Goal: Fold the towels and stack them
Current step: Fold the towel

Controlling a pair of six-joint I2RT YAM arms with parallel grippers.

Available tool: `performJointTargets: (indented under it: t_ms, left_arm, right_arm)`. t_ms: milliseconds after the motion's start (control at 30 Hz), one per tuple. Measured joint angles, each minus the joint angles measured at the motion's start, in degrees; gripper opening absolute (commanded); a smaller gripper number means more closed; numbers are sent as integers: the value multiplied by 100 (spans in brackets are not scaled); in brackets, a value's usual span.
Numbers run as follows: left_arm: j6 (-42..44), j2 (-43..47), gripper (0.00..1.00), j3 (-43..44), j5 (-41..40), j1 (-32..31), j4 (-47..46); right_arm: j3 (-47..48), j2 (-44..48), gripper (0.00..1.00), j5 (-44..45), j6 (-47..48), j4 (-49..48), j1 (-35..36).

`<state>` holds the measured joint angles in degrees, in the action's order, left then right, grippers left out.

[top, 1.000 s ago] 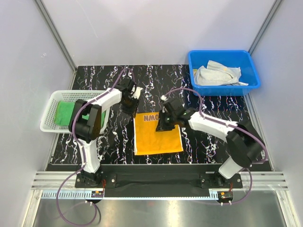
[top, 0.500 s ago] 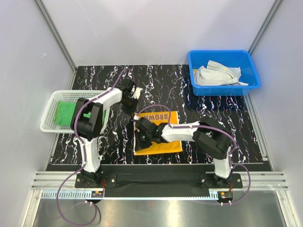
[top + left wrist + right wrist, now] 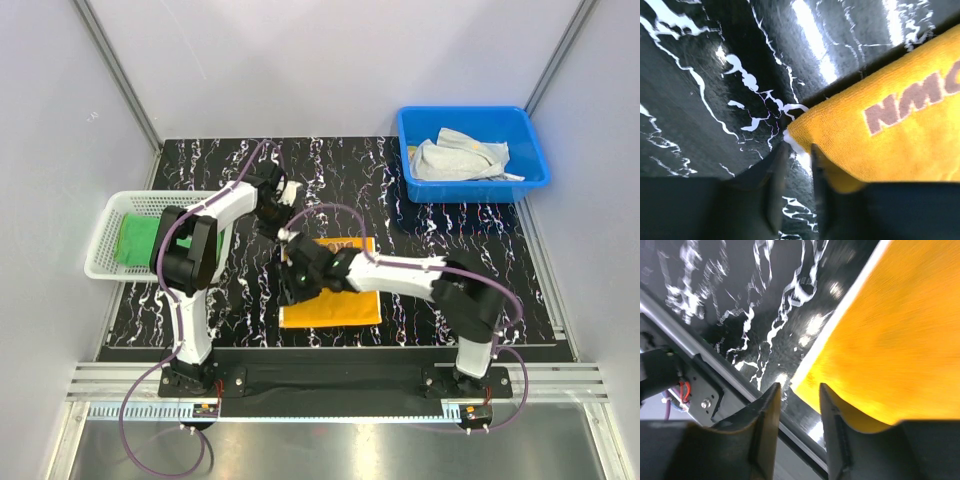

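Some orange towel (image 3: pixel 332 308) beneath right arm (image 3: pixel 400 268)

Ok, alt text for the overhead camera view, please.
Two robot arms bend over an orange-yellow towel on a black marbled table, the left gripper at its far left corner, the right gripper at its left edge. A white basket holding a green towel sits left; a blue bin of pale cloths far right.

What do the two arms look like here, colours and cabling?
Both the left arm and right arm have white links between bulky black joints and a purple cable looping along each. The wrist views show dark flat fingers.
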<state>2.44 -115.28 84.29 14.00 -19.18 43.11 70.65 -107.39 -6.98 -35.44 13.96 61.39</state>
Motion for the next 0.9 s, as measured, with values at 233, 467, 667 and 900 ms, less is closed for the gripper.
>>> performJointTargets:
  t_ms: [233,467,667,900]
  left_arm:
    - [315,0,45,461,188,7,219]
    - [595,-116,46,503,269,11,387]
    - [787,-363,46,654,345,15,551]
    - [988,-608,46,927,328,68,706]
  right_arm:
    - [389,815,51,-673,1690,859,-1751]
    - [1386,105,47,-1528,3676,1965,-3351]
    - [2400,-1097,55,-2157,5123,3185,-3895]
    - [3451,-2118,57,-2527,6046,4148,-4441]
